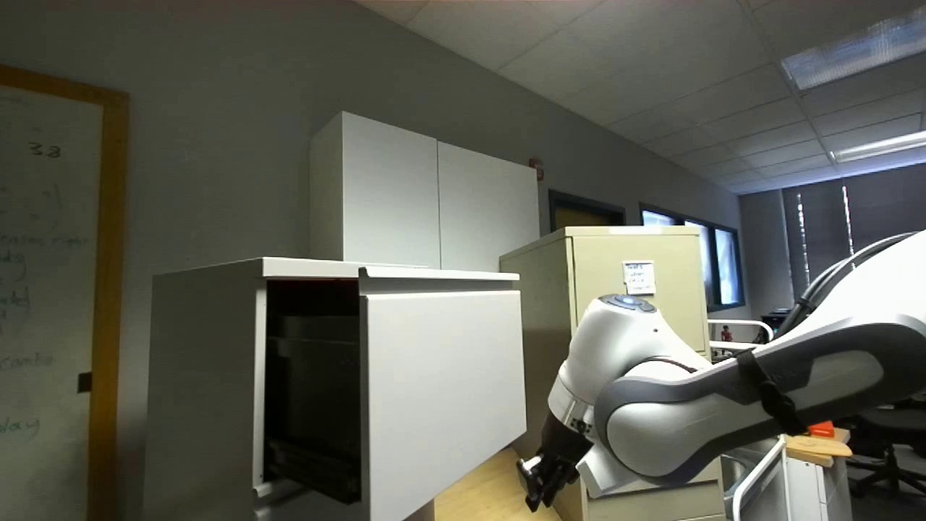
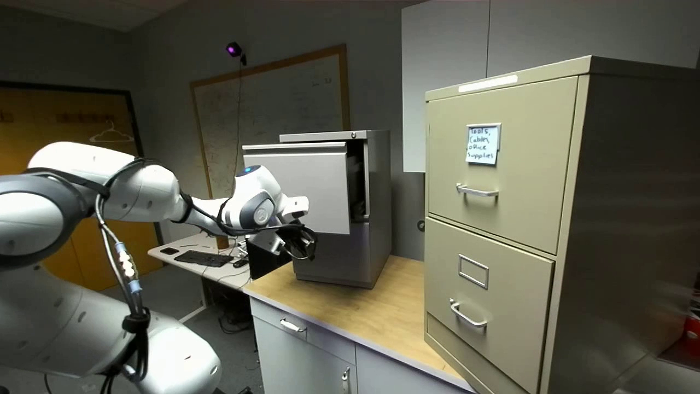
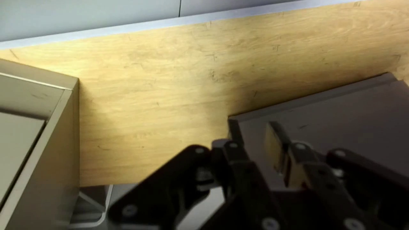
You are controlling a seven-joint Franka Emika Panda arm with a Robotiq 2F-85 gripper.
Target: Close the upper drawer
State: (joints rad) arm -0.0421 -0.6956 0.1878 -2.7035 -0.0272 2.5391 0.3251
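Note:
The upper drawer [image 1: 443, 391] is a white flat panel with a pale top rim. It stands pulled out of its white-grey cabinet [image 1: 202, 376], with a dark hollow behind it. It also shows in an exterior view [image 2: 325, 175], partly covered by my arm. My gripper [image 1: 537, 486] points down, low and to the side of the panel, apart from it in that picture. In an exterior view the gripper [image 2: 306, 245] appears near the panel's lower edge. In the wrist view the fingers [image 3: 254, 127] stand apart with nothing between them. A grey cabinet face [image 3: 335, 127] lies beyond them; I cannot tell which part.
A beige filing cabinet [image 2: 500, 180] with handled drawers stands beside the white-grey cabinet on a wooden counter [image 2: 350, 295]. The counter [image 3: 153, 95] runs between both cabinets in the wrist view. A white two-door cupboard [image 1: 391, 192] hangs on the wall. A desk with a keyboard [image 2: 202, 258] is behind.

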